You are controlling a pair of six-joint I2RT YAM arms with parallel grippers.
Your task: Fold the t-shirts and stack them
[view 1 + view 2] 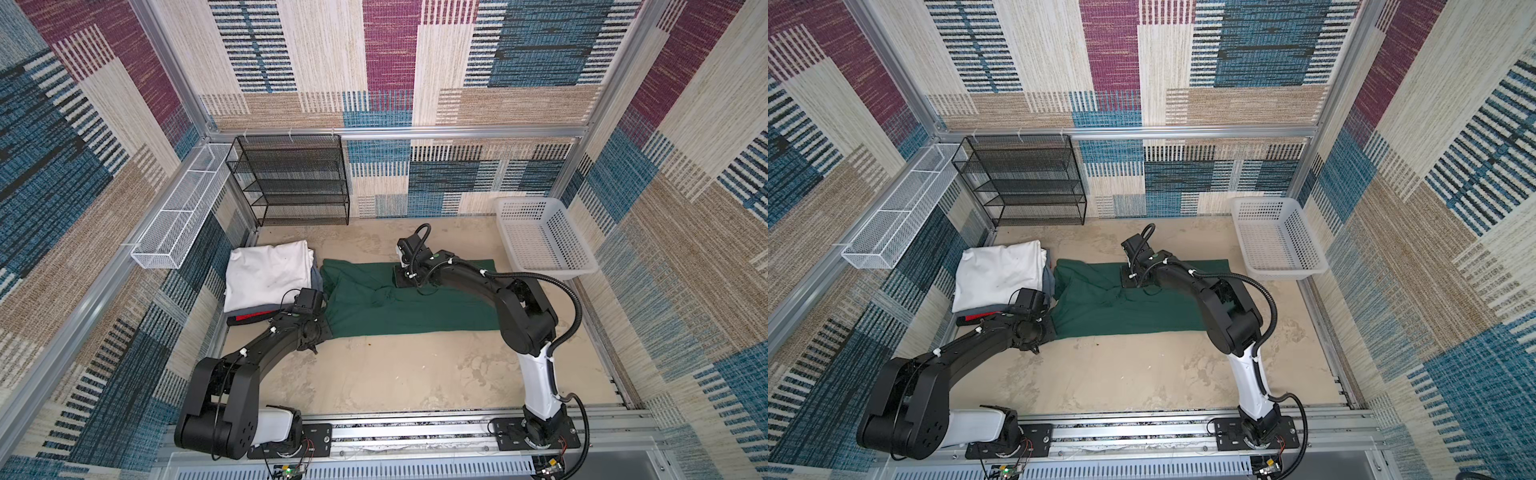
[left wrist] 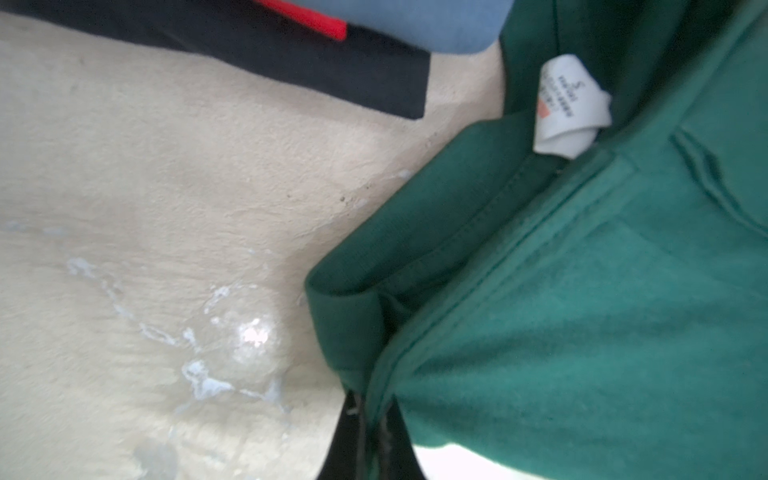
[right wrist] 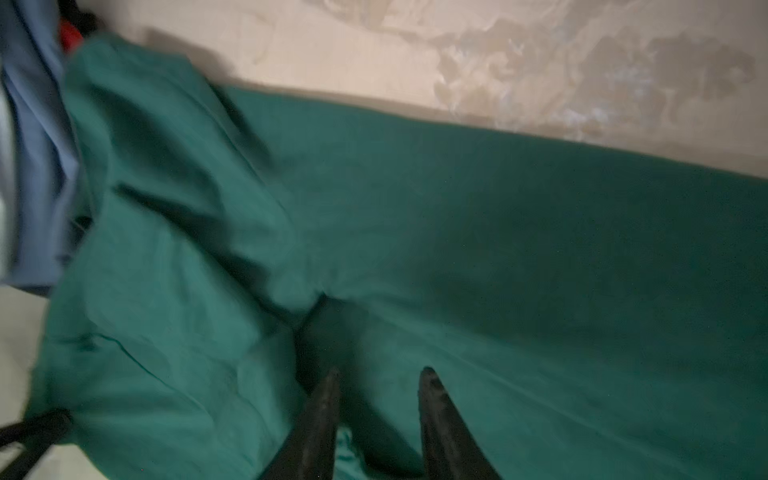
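A dark green t-shirt (image 1: 415,307) (image 1: 1133,307) lies folded into a long strip across the table. Its white neck label (image 2: 571,106) shows in the left wrist view. My left gripper (image 2: 374,411) (image 1: 316,338) is shut on the green shirt's (image 2: 582,311) edge near the collar, at the strip's left end. My right gripper (image 3: 380,374) (image 1: 405,280) hovers open just over the green cloth (image 3: 498,249) near the middle of the strip's width, with nothing between its fingers. To the left sits a stack of folded t-shirts: white (image 1: 268,274) on top, grey (image 1: 318,282) under it, black and red (image 1: 249,319) lowest.
A white plastic basket (image 1: 544,241) stands at the back right. A black mesh shelf (image 1: 291,178) stands against the back wall, and a white wire tray (image 1: 178,212) hangs on the left wall. Bare beige table (image 1: 395,374) lies in front of the green shirt.
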